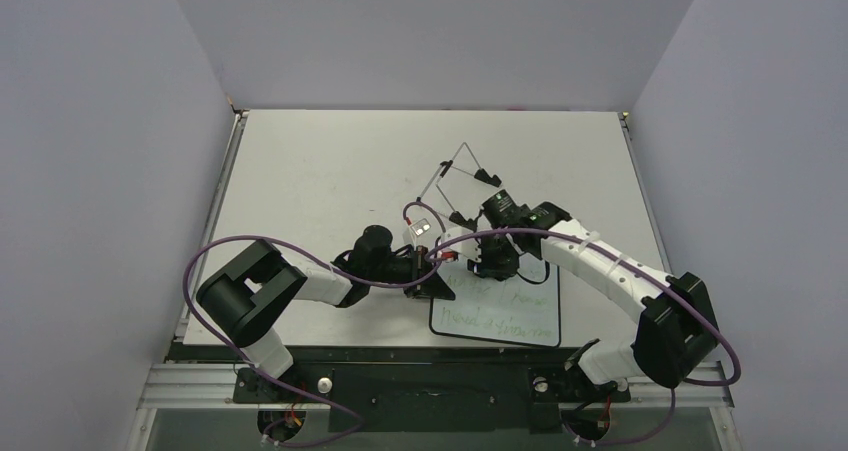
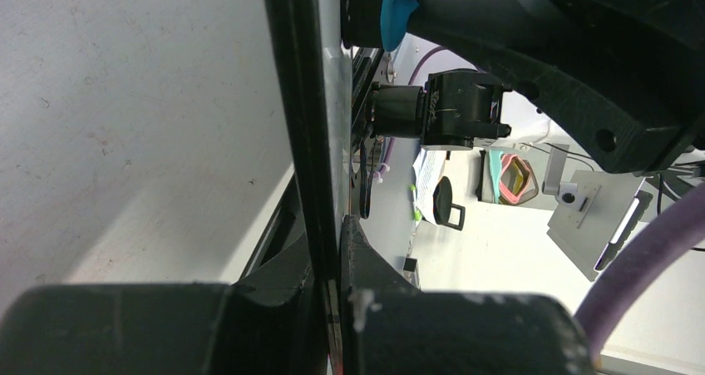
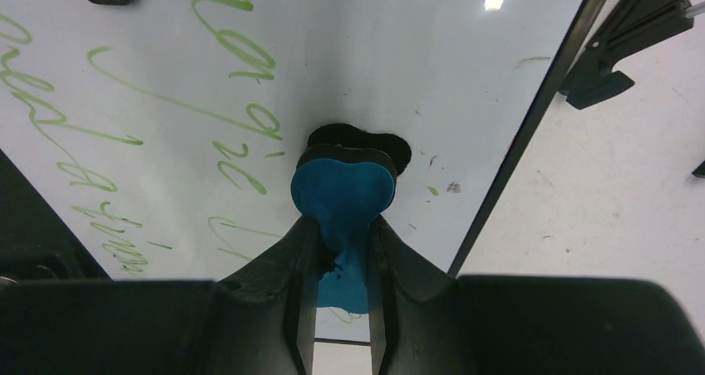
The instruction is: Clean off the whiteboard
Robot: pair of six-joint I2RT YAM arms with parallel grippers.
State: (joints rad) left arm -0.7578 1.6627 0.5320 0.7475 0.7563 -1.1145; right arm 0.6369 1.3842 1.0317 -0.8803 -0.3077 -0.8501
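The whiteboard, near the front edge of the counter, is pinched at its frame by the left fingers. A blue eraser is squeezed by the right fingers and pressed on the board beside its edge.

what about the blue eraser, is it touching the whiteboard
Touching. The right wrist view shows the blue eraser with its black pad pressed flat against the whiteboard, no gap showing around it.

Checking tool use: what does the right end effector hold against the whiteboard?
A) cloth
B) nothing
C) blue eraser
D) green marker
C: the right end effector is shut on a blue eraser, set against the whiteboard beside green writing.
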